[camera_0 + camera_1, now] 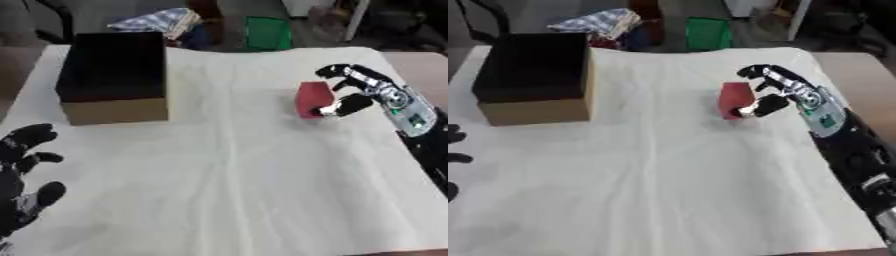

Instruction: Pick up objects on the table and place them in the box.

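We start with the red block (312,99), standing upright on the tabletop toward the right edge, a little beyond the middle. Our right hand (367,92) comes in from that edge and brackets it: the upper fingers (331,70) curl over the block's far top corner while the thumb (353,105) sits low against its near right side. So the fingers are open round the block, not pinching it, and we judge this is the grasp being set up for the lift; the base looks to be on the cloth, though we cannot tell for sure.

The box (115,76) waits near the far left corner, open top dark inside, tan wall facing us, well apart from the block, so a long carry leftward lies ahead.

Our left hand (24,170) idles at the near left corner, fingers spread and relaxed, holding nothing.

A pale cloth (236,190), creased down the middle, covers the tabletop. Beyond the far edge we see a green bin (267,33) and some striped fabric (157,21) on the floor.
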`<action>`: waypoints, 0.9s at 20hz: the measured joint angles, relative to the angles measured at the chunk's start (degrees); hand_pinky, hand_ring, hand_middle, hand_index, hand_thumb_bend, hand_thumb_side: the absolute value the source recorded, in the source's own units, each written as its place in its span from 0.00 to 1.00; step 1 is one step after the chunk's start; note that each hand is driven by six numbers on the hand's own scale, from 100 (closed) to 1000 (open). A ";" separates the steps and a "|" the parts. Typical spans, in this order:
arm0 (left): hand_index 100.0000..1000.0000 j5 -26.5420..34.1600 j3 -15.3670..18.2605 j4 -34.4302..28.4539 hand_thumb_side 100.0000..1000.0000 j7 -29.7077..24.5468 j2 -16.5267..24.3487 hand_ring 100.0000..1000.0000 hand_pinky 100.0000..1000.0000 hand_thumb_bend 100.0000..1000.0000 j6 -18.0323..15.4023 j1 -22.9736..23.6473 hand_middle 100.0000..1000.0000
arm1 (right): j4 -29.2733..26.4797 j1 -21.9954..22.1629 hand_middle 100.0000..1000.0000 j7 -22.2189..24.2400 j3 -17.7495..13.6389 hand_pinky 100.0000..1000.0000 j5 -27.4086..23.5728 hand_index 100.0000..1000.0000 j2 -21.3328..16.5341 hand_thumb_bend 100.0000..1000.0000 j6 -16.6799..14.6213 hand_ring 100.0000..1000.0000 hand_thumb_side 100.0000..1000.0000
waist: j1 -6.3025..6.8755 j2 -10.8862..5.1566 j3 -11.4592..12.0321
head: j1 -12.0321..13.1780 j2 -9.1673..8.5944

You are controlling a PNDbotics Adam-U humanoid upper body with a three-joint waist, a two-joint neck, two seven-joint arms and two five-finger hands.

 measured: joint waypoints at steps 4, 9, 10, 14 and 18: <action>0.71 0.19 -0.11 0.00 0.45 -0.22 0.00 0.77 0.55 1.00 0.04 -0.14 0.72 | 1.74 -0.45 0.82 -0.73 -0.51 0.73 0.76 0.87 0.37 0.53 -0.07 0.92 0.13 | -0.08 0.09 0.55 | -0.37 0.00; 0.71 0.28 -0.32 -0.01 0.45 -0.35 0.00 0.77 0.55 1.00 0.08 -0.34 0.72 | 3.12 -0.84 0.72 -2.26 -0.97 0.70 2.58 0.78 0.68 0.52 0.00 0.87 0.11 | -0.18 0.24 0.89 | -0.63 0.00; 0.71 0.28 -0.32 -0.01 0.45 -0.36 0.00 0.77 0.55 1.00 0.09 -0.40 0.72 | 3.24 -0.85 0.71 -2.74 -1.00 0.70 3.01 0.77 0.70 0.52 0.05 0.86 0.10 | -0.18 0.28 0.89 | -0.64 0.00; 0.71 0.29 -0.32 -0.02 0.45 -0.36 0.00 0.77 0.55 1.00 0.08 -0.44 0.72 | 3.53 -0.86 0.52 -4.72 -1.30 0.66 4.33 0.63 0.73 0.46 0.25 0.81 0.05 | -0.31 0.32 0.89 | -0.64 -0.01; 0.71 0.29 -0.32 -0.02 0.45 -0.36 0.00 0.77 0.55 1.00 0.08 -0.44 0.72 | 3.53 -0.82 0.37 -7.31 -1.69 0.62 4.94 0.49 0.73 0.42 0.45 0.75 0.00 | -0.34 0.32 0.85 | -0.60 -0.01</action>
